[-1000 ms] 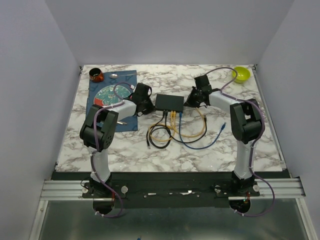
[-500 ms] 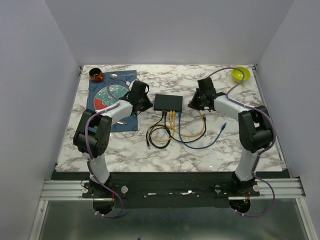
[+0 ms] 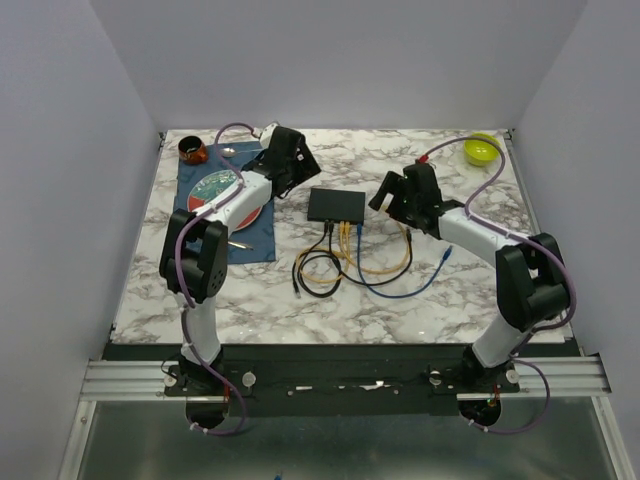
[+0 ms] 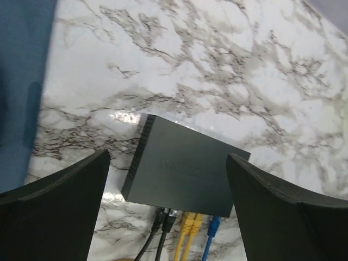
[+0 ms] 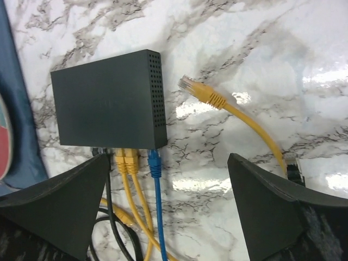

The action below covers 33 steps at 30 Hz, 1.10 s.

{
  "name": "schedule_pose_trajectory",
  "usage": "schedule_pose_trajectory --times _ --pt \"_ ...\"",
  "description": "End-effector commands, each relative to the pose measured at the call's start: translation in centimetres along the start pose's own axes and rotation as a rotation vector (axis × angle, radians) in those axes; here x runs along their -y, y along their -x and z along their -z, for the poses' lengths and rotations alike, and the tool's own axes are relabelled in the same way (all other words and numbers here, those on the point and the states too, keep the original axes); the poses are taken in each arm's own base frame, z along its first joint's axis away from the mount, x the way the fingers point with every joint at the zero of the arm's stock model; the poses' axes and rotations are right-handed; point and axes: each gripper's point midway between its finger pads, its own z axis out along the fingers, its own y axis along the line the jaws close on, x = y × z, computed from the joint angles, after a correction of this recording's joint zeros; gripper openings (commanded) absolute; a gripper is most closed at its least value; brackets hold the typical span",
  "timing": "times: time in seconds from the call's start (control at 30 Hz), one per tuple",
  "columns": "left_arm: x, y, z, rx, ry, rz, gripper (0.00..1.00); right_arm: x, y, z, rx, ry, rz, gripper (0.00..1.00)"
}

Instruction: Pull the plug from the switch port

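The black switch (image 3: 337,205) lies flat mid-table with several plugs in its near edge: two black (image 4: 163,220), two yellow (image 4: 188,223) and one blue (image 4: 213,224). My left gripper (image 3: 292,160) hangs open above and behind the switch's left end, and the switch (image 4: 187,168) shows between its wide-apart fingers (image 4: 60,206). Open too, my right gripper (image 3: 398,195) hovers just right of the switch (image 5: 106,100), holding nothing. The yellow plugs (image 5: 126,160) and the blue plug (image 5: 154,162) sit in their ports.
A loose yellow plug (image 5: 198,89) lies right of the switch, and a loose black plug (image 5: 293,168) lies farther right. Cables loop in front (image 3: 350,265). A blue mat (image 3: 255,238) with a plate (image 3: 210,192), a brown cup (image 3: 193,150) and a yellow-green bowl (image 3: 480,150) stand at the back.
Both grippers have opened wide. The left arm has swung back and up, off the switch's left end. The right arm has drawn slightly away to the right.
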Motion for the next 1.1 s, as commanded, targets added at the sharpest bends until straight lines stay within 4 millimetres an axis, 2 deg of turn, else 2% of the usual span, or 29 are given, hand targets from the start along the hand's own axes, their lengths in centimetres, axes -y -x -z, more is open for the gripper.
schedule_pose_trajectory --times 0.0,0.03,0.13,0.17,0.2,0.23,0.27,0.3,0.33,0.37,0.4,0.43,0.5,0.63,0.7,0.73,0.77,0.87,1.0,1.03,1.07 --pt "-2.1 1.1 0.9 0.084 0.210 -0.065 0.99 1.2 2.7 2.1 0.163 -0.130 0.074 1.00" --pt "-2.0 1.9 1.6 0.121 0.220 -0.038 0.99 1.4 3.1 2.5 0.189 -0.149 0.066 1.00" --pt "-1.5 2.1 1.9 0.134 0.156 -0.052 0.99 2.9 3.9 3.2 0.270 -0.202 0.036 1.00" --pt "-1.7 2.3 1.8 0.138 0.154 -0.049 0.99 2.7 2.9 2.9 0.243 -0.166 0.050 1.00" --pt "-2.1 2.1 1.5 0.131 0.159 -0.027 0.99 2.1 2.8 3.0 0.244 -0.117 0.062 1.00" --pt "-2.0 1.4 1.0 0.091 0.120 0.021 0.99 0.5 3.9 3.7 0.295 -0.036 0.051 1.00" --pt "-2.1 1.0 0.5 0.059 0.090 0.051 0.99 -0.5 3.4 4.0 0.286 0.034 0.039 1.00" --pt "-3.2 0.9 -0.3 0.016 0.083 0.100 0.98 -0.1 2.3 3.9 0.277 0.054 0.030 1.00" --pt "-2.3 -0.5 -0.6 -0.091 -0.005 0.192 0.98 -1.1 2.9 4.2 0.303 0.103 0.002 1.00" --pt "-2.4 -1.2 -1.0 -0.147 -0.034 0.244 0.99 -1.4 2.3 4.0 0.263 0.129 -0.010 1.00" --pt "-3.4 -1.9 -2.2 -0.199 -0.043 0.279 0.99 -2.7 3.1 4.1 0.240 0.167 -0.015 1.00" --pt "-2.1 -1.8 -2.3 -0.224 -0.103 0.263 0.99 -2.3 2.3 3.7 0.159 0.142 0.004 1.00" --pt "-1.1 -2.3 -2.3 -0.237 -0.125 0.146 0.99 -1.9 1.1 2.6 0.062 0.094 0.045 1.00" --pt "1.9 -2.9 -1.7 -0.233 -0.213 0.060 0.99 -2.8 0.1 2.1 0.007 0.148 0.046 0.98" --pt "2.3 -3.9 -2.0 -0.271 -0.246 0.039 0.99 -3.5 -0.8 1.9 -0.041 0.183 0.026 0.96" --pt "2.7 -4.0 -2.1 -0.271 -0.255 0.027 0.96 -3.2 -1.6 1.2 -0.070 0.178 0.010 0.95" --pt "2.9 -4.5 -2.2 -0.280 -0.261 0.012 0.87 -3.6 -1.9 1.1 -0.091 0.195 0.001 0.93" --pt "3.7 -5.7 -2.3 -0.293 -0.283 -0.042 0.74 -3.6 -3.3 0.3 -0.142 0.219 -0.024 0.89" --pt "4.9 -7.6 -2.3 -0.308 -0.321 -0.128 0.69 -3.7 -5.1 -0.4 -0.195 0.256 -0.053 0.81" --pt "5.1 -8.0 -2.4 -0.314 -0.326 -0.136 0.66 -4.0 -5.1 -0.5 -0.194 0.273 -0.067 0.78" --pt "5.2 -8.3 -2.5 -0.326 -0.336 -0.135 0.57 -4.0 -5.4 -0.7 -0.206 0.277 -0.077 0.71"
